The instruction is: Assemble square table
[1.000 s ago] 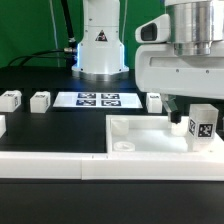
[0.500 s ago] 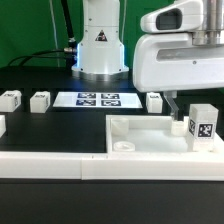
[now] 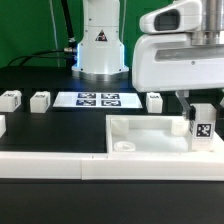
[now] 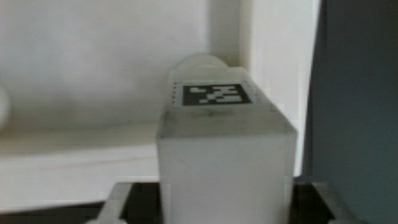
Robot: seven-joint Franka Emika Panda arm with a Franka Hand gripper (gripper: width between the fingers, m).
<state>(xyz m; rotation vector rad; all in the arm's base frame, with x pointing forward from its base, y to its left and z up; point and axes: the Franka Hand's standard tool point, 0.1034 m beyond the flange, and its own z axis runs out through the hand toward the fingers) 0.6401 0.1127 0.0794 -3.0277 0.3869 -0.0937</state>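
Observation:
The white square tabletop (image 3: pixel 140 135) lies on the black table with its raised edges up. One white tagged leg (image 3: pixel 203 126) stands upright at the plate's corner on the exterior view's right; it fills the wrist view (image 4: pixel 222 130). My gripper (image 3: pixel 203 106) is above it, with a finger on each side of the leg's top. The wrist view shows both fingers against the leg, so the gripper (image 4: pixel 222 208) is closed on the leg. Three more legs lie behind the plate: two (image 3: pixel 9 99) (image 3: pixel 40 101) on the left, one (image 3: pixel 155 102) near the middle.
The marker board (image 3: pixel 97 99) lies flat behind the plate, in front of the robot base (image 3: pixel 100 50). A long white rail (image 3: pixel 50 166) runs along the table's front edge. Another white part (image 3: pixel 2 125) shows at the exterior view's left edge.
The gripper rose a little, then shifted to the exterior view's right, turning and closing on the standing leg's top. The leg has turned a little; the plate has not moved.

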